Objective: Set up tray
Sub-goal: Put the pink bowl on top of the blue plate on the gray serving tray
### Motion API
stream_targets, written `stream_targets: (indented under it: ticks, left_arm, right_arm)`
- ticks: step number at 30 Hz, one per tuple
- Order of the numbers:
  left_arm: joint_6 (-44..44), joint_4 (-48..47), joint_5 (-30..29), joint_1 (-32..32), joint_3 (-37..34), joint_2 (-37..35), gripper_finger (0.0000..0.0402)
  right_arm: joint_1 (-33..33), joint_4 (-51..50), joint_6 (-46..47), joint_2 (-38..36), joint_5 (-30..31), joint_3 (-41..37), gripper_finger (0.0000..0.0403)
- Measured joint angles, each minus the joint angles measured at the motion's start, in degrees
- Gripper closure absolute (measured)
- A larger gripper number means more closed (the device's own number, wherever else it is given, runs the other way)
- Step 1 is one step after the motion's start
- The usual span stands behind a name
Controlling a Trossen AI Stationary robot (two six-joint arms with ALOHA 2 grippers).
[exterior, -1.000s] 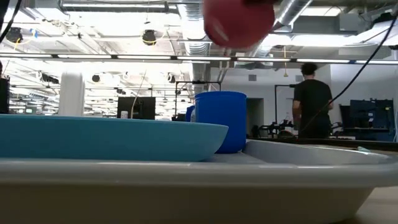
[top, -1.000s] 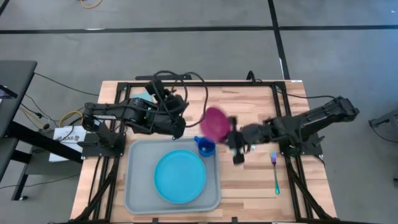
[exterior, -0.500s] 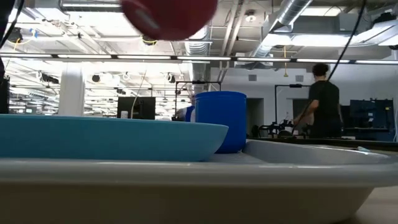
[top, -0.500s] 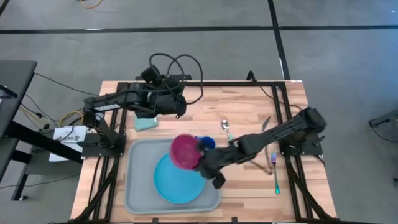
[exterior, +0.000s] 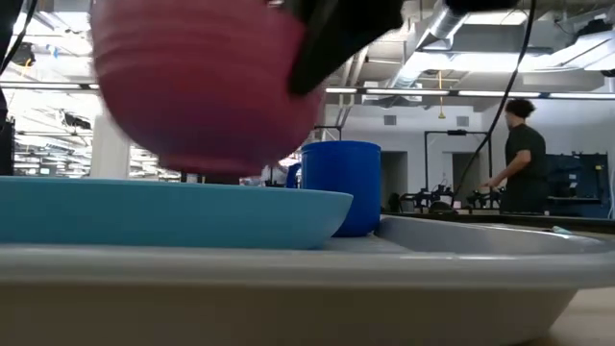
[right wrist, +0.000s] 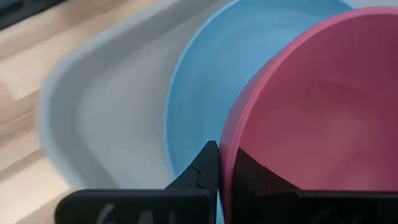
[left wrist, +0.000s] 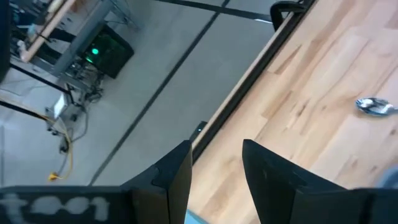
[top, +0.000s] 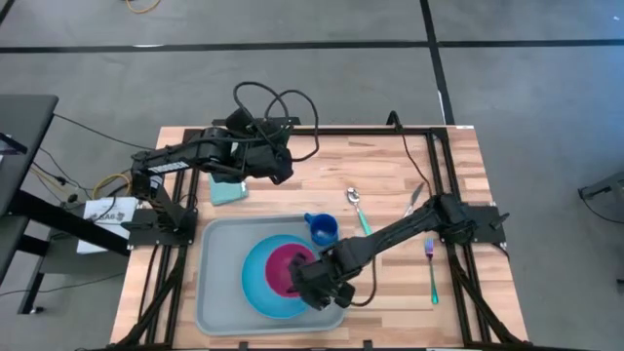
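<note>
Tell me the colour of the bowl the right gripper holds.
Pink bowl, clearest in the right wrist view.

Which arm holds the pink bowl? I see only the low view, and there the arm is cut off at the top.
Observer: The right gripper holds the pink bowl, over the blue plate on the tray.
Operator: How does it grip the bowl?
Observer: Its fingers are shut on the rim, one outside and one inside.
Operator: Where is the left arm?
Observer: The left gripper is open and empty, near the teal napkin behind the tray.
</note>
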Motion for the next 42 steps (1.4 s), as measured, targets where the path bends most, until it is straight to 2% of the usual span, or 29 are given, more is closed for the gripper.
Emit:
stream_targets:
  ticks: [6, 8, 14, 26, 34, 38, 42]
  left_arm:
    - [-4.2, 0.0, 0.1, -0.8, 0.0, 0.1, 0.0267]
    - [-5.4, 0.0, 0.3, -1.1, 0.0, 0.3, 0.0267]
    - [-5.6, -0.1, 2.2, -2.1, 0.0, 0.5, 0.0267]
    - [-6.7, 0.0, 2.2, -3.0, 0.0, 0.4, 0.0267]
    - [-3.7, 0.0, 2.1, -3.0, 0.0, 0.4, 0.0267]
    - [-3.2, 0.0, 2.1, -3.0, 0.0, 0.4, 0.0267]
    - [-1.5, 0.0, 2.1, -3.0, 0.0, 0.4, 0.0267]
  right_arm:
    - [1.1, 0.5, -1.2, 1.6, 1.6, -0.1, 0.0398]
    - [1.2, 4.0, -3.1, 2.7, 2.5, 0.2, 0.0397]
    - [1.2, 3.6, -6.2, 4.0, 3.4, 0.0, 0.0391]
    - [0.6, 5.9, -6.6, 3.8, 5.1, 0.1, 0.0310]
    - [-0.6, 6.2, -6.6, 3.7, 9.4, 1.6, 0.0285]
    - [-1.1, 4.7, -3.4, 3.7, 9.5, 3.1, 0.0284]
    - [-1.3, -1.1, 1.3, 3.7, 9.1, 5.4, 0.0284]
